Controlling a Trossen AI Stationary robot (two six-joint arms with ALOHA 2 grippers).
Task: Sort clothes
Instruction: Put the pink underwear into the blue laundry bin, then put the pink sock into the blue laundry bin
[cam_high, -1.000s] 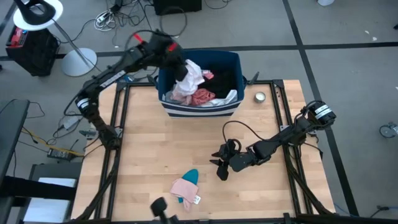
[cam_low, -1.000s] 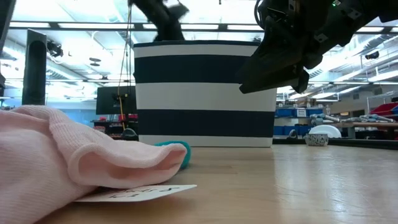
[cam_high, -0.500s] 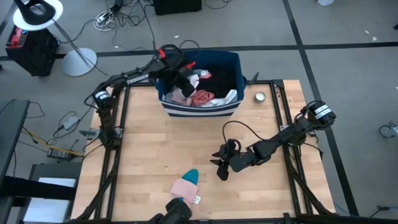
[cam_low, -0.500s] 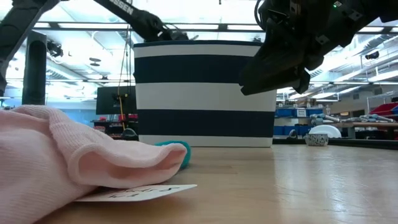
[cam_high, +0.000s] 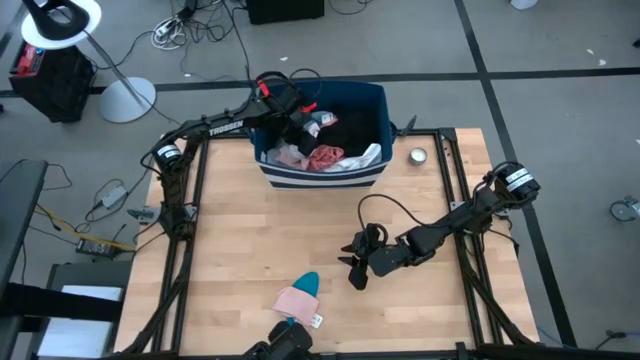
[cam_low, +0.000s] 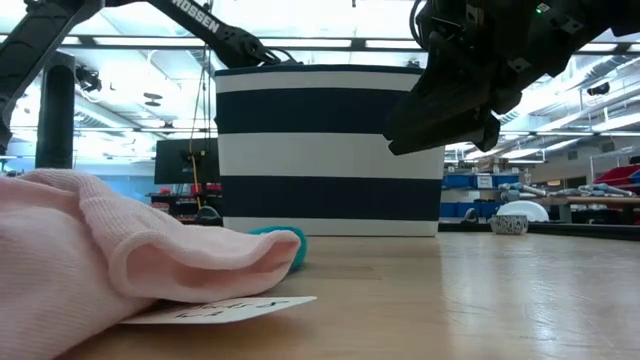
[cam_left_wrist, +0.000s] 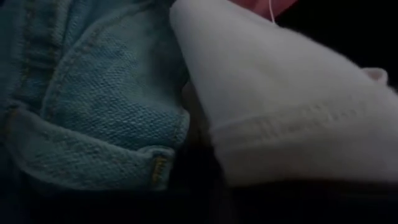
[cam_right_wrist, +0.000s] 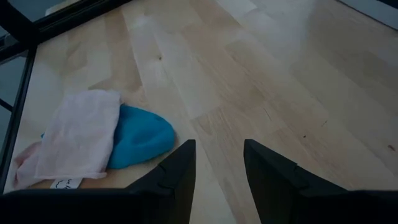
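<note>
Over the far-left part of the table, the left gripper (cam_high: 297, 113) is reaching down into the dark blue plastic bin with a white stripe (cam_high: 322, 172), its nose pressing among a white knit garment (cam_left_wrist: 292, 118) and a blue denim piece (cam_left_wrist: 87, 106); whether its fingers are parted or gripping cannot be told. Inside the bin, a salmon-red crinkled cloth (cam_high: 325, 155) and a black garment (cam_high: 352, 122) are lying heaped together. Nearer the front edge, a soft pink ribbed garment (cam_right_wrist: 78, 137) with a paper tag is resting on the pale wooden table (cam_high: 240, 250), overlapping a teal fabric piece (cam_right_wrist: 140, 140). To the right, the right gripper (cam_right_wrist: 217, 165) is hovering above bare wood, fingers parted and empty. A small round metal tin (cam_high: 418, 155) is sitting beside the bin. These clothes are likely light, limp and easily bunched, so pinching a raised fold or hem looks the safest hold.
</note>
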